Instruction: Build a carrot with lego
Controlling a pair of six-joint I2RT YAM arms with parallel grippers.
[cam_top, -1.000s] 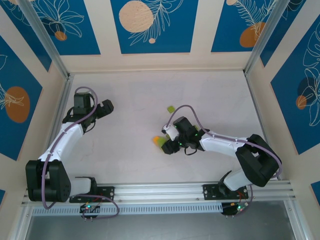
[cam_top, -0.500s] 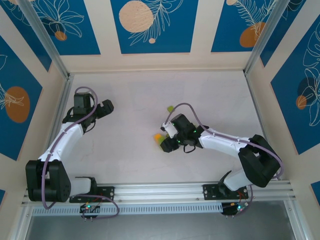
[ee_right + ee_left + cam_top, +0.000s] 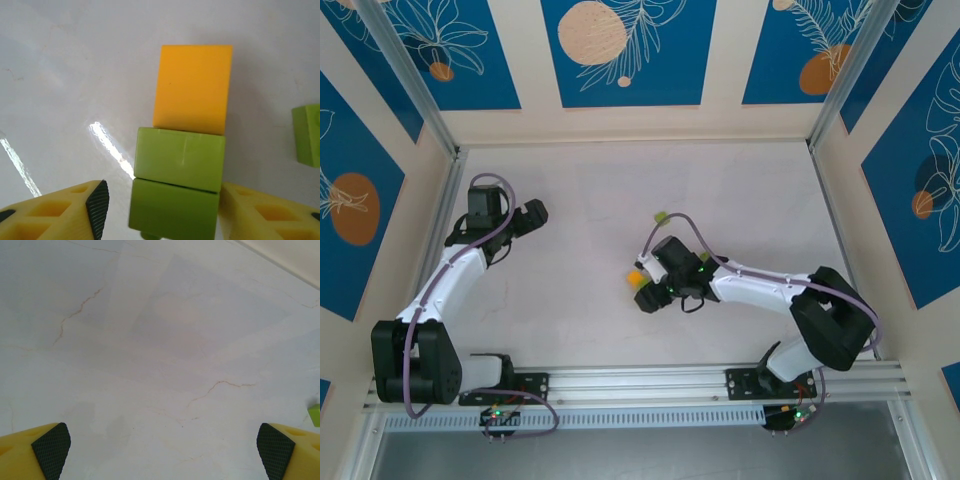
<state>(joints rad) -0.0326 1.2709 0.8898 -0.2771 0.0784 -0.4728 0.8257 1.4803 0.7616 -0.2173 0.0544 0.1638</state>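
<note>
The carrot (image 3: 180,157) lies flat on the table as a short column of two lime-green bricks with an orange brick (image 3: 192,95) at its far end. My right gripper (image 3: 165,207) stands open around the near green brick. Its left pad (image 3: 97,205) is clear of the brick, and the right finger (image 3: 250,210) sits right beside it. From above, the carrot (image 3: 637,280) shows at the tip of the right gripper (image 3: 648,292) mid-table. A loose lime-green lego brick (image 3: 307,134) lies to the right. My left gripper (image 3: 162,450) is wide open over bare table.
One more lime-green brick (image 3: 661,216) lies further back, behind the right arm. A green brick (image 3: 315,415) shows at the right edge of the left wrist view. The left gripper (image 3: 533,214) rests at the left, near the side wall (image 3: 440,215).
The right gripper's jaws have spread apart from the carrot, and the right arm has shifted slightly left. The left arm has not moved.
</note>
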